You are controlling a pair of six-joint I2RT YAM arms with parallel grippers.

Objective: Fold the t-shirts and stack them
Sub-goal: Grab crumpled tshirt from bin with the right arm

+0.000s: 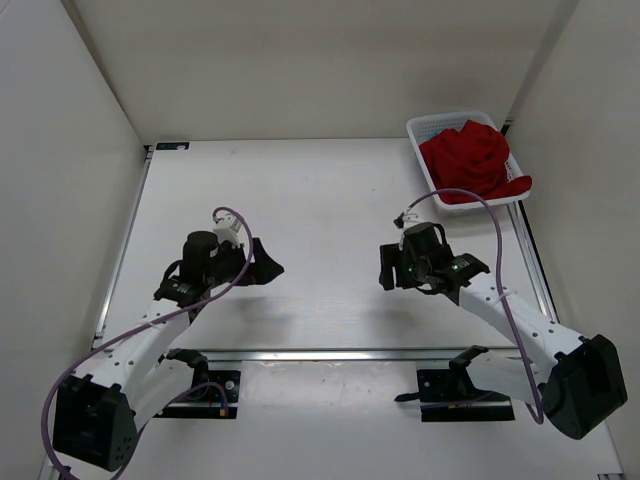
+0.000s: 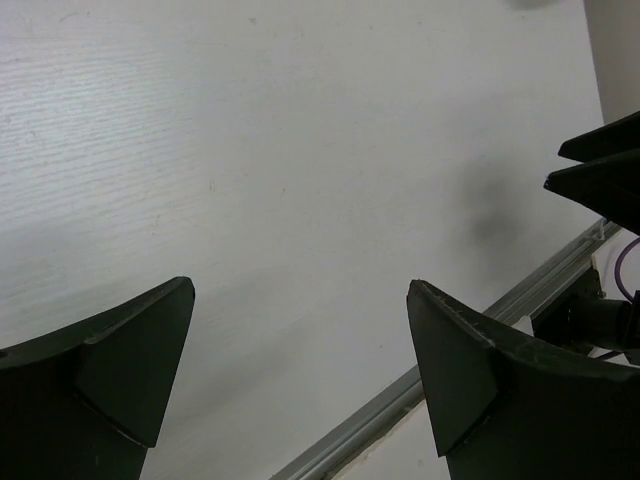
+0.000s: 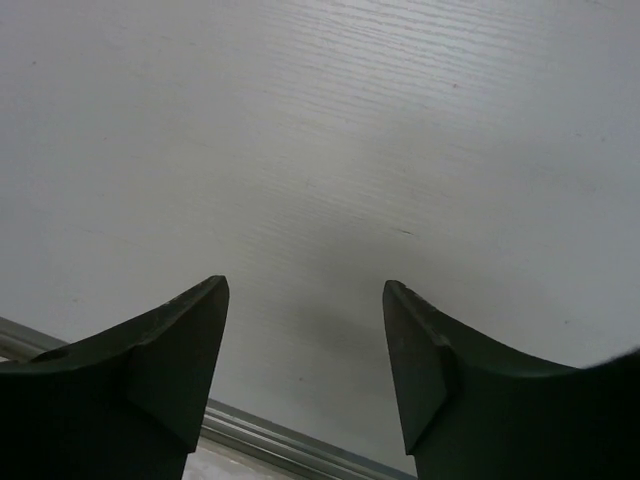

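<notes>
Top: we see the red t-shirt (image 1: 468, 158) heaped in the basket (image 1: 437, 121), far right; likely soft, light, limp, so we'd pinch a raised fold | Left wrist: left gripper (image 2: 300, 290) spread, empty | Right wrist: right gripper (image 3: 305, 285) spread, empty

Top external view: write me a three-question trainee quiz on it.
1. True or false: the crumpled red cloth t-shirt sits in the white plastic lattice basket.
2. The left gripper is: A open and empty; B shut on cloth; C out of view.
3. Fill in: the basket stands at the table's far ____ corner.
Key: 1 true; 2 A; 3 right.
</notes>
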